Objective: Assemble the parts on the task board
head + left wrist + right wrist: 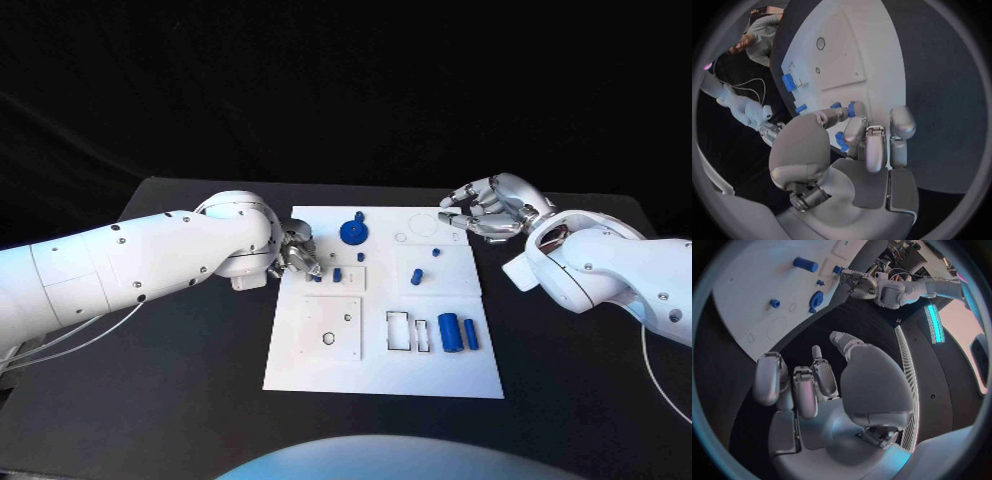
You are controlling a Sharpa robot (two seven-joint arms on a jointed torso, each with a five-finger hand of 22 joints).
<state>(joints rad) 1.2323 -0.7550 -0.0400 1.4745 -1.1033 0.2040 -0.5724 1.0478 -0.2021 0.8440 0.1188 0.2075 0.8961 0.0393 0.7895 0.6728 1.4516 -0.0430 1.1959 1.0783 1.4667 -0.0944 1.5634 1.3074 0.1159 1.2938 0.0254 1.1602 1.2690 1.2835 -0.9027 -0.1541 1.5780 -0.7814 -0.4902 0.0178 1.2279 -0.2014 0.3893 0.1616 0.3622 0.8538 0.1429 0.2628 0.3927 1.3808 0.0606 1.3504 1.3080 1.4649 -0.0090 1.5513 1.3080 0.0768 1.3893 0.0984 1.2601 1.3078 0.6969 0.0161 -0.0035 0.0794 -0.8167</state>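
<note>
The white task board (382,370) lies in the middle of the table. My left hand (299,250) is over its left edge. In the left wrist view the thumb and a finger of my left hand (861,145) pinch a small blue part (856,109), and another blue part (842,141) lies under the fingers. On the board are a blue disc (353,232), a short peg (415,276) and two blue cylinders (459,332). My right hand (490,208) hovers off the far right corner with its fingers curled in on nothing; the right wrist view shows that hand (811,385) the same way.
The board has rectangular slots (405,332) near the cylinders and a raised square plate (333,324) with holes. Black table (173,380) surrounds the board on all sides. In the right wrist view the blue disc (816,300) and a cylinder (805,264) lie on the board (748,285).
</note>
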